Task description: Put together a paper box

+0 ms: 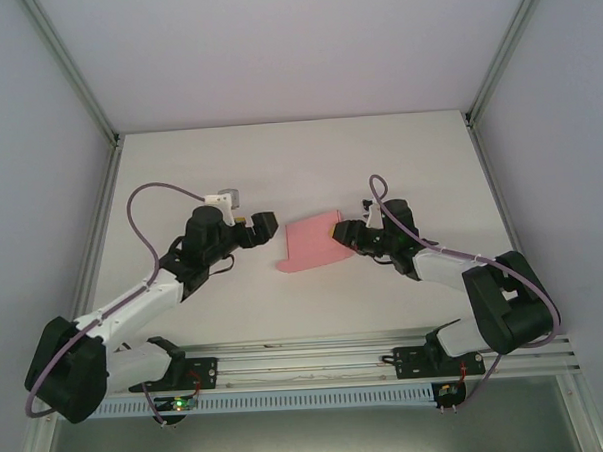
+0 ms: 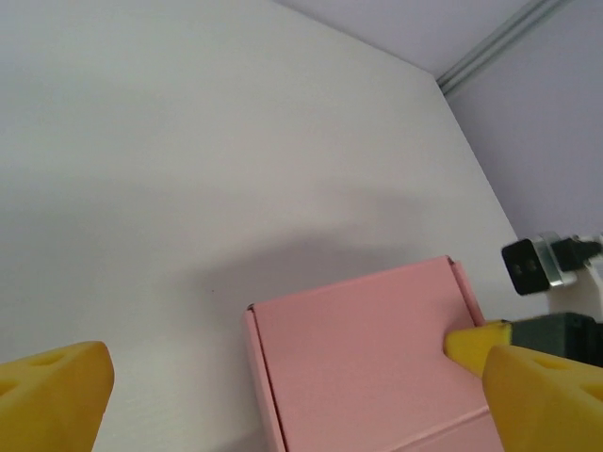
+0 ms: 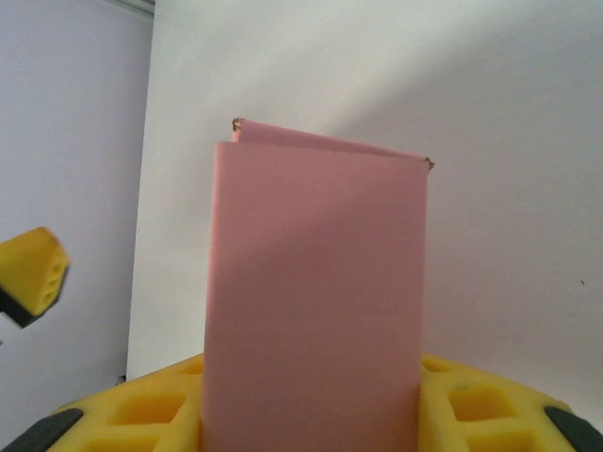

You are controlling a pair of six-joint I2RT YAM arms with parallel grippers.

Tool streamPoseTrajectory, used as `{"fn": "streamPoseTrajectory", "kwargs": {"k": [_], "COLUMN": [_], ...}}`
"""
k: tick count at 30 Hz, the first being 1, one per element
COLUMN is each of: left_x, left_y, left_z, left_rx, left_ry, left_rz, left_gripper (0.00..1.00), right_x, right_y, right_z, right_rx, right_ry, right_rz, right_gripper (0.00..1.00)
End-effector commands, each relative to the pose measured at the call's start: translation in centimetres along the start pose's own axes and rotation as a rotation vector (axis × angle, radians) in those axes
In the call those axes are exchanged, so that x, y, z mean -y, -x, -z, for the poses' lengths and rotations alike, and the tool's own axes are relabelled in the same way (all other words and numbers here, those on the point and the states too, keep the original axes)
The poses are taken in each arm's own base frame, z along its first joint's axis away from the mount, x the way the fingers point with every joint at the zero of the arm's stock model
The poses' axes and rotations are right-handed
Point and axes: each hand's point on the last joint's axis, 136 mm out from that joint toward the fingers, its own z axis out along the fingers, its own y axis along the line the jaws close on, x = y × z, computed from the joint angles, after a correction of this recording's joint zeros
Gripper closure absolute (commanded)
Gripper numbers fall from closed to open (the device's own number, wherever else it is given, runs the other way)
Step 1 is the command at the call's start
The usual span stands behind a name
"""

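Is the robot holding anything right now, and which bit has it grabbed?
Yes. The right pincer grips the flat pink card box by its right-hand end. The left pincer is open, holding nothing.

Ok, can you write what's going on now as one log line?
left gripper: open, clear of box | right gripper: shut on box edge | box: pink, between the grippers
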Motion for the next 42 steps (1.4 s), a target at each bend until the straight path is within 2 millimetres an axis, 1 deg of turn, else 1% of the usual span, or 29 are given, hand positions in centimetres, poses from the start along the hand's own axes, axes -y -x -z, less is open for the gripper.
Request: {"fn": "streamPoseTrajectory", "kwargs": {"k": [1,3,4,5,7,8,10,13,16,19,20,22,24,27,30,32,37,40,41,42], "left_x": [2.2,3.8,4.6,5.6,7.0,7.8,9.2,10.9,11.1,10.7,10.5,10.6,10.7,10.4,9.6,9.4,9.3,9.3,9.6,9.7], "left_y": [1.3,1.8,1.9,1.9,1.6,1.1,-0.6,-4.1,-6.2,-7.1,-7.5,-8.5,-8.9,-8.2,-7.4,-7.3,-7.4,-7.0,-7.0,-7.2], "left_z": [1.1,1.6,1.9,2.3,2.8,2.9,3.0,2.7,1.8,0.4,-0.1,-1.0,-2.1,-3.5,-4.4,-4.7,-5.4,-5.5,-5.4,-5.3], "left_rx": [0.033,0.060,0.074,0.088,0.093,0.090,0.066,0.019,-0.002,-0.016,-0.028,-0.041,-0.043,-0.008,0.044,0.066,0.082,0.115,0.121,0.118], "left_ry": [0.002,-0.040,-0.066,-0.098,-0.155,-0.184,-0.226,-0.237,-0.167,-0.055,-0.027,-0.002,0.023,0.112,0.212,0.233,0.256,0.277,0.259,0.239], "left_rz": [-0.267,-0.370,-0.421,-0.468,-0.552,-0.606,-0.734,-0.995,-1.196,-1.343,-1.384,-1.458,-1.495,-1.526,-1.570,-1.577,-1.596,-1.589,-1.578,-1.568], "left_gripper": [0.00,0.00,0.00,0.00,0.00,0.00,0.00,0.00,0.00,0.00,0.00,0.00,0.00,0.00,0.00,0.00,0.01,0.06,0.12,0.13], "right_x": [-0.7,-0.4,-0.5,-0.2,-0.1,-0.1,-0.6,-1.3,-2.2,-3.1,-3.3,-2.9,-3.2,-3.3,-3.6,-3.6,-4.6,-5.2,-5.2,-5.1], "right_y": [1.2,1.1,1.3,1.1,1.0,1.1,1.2,1.6,1.7,1.8,1.9,1.9,1.9,1.8,1.1,0.5,-0.3,-0.6,-0.7,-0.8], "right_z": [0.0,-0.2,-0.3,-0.3,-0.4,-0.3,-0.1,0.4,0.9,1.4,1.6,2.1,2.4,2.8,3.2,3.4,3.8,4.1,4.2,4.3], "right_rx": [0.010,0.002,0.004,-0.005,-0.014,-0.012,-0.013,-0.018,-0.035,-0.048,-0.049,-0.064,-0.077,-0.086,-0.112,-0.137,-0.167,-0.185,-0.188,-0.190], "right_ry": [0.000,-0.015,-0.013,-0.021,-0.035,-0.041,-0.040,-0.056,-0.056,-0.038,-0.041,-0.096,-0.106,-0.129,-0.125,-0.122,-0.051,-0.019,-0.025,-0.031], "right_rz": [-0.037,-0.062,-0.069,-0.087,-0.109,-0.123,-0.137,-0.152,-0.184,-0.246,-0.264,-0.321,-0.316,-0.335,-0.373,-0.415,-0.500,-0.517,-0.518,-0.521], "right_gripper": [0.63,0.64,0.64,0.64,0.64,0.64,0.64,0.64,0.64,0.63,0.63,0.63,0.63,0.63,0.60,0.58,0.59,0.61,0.61,0.60]}}
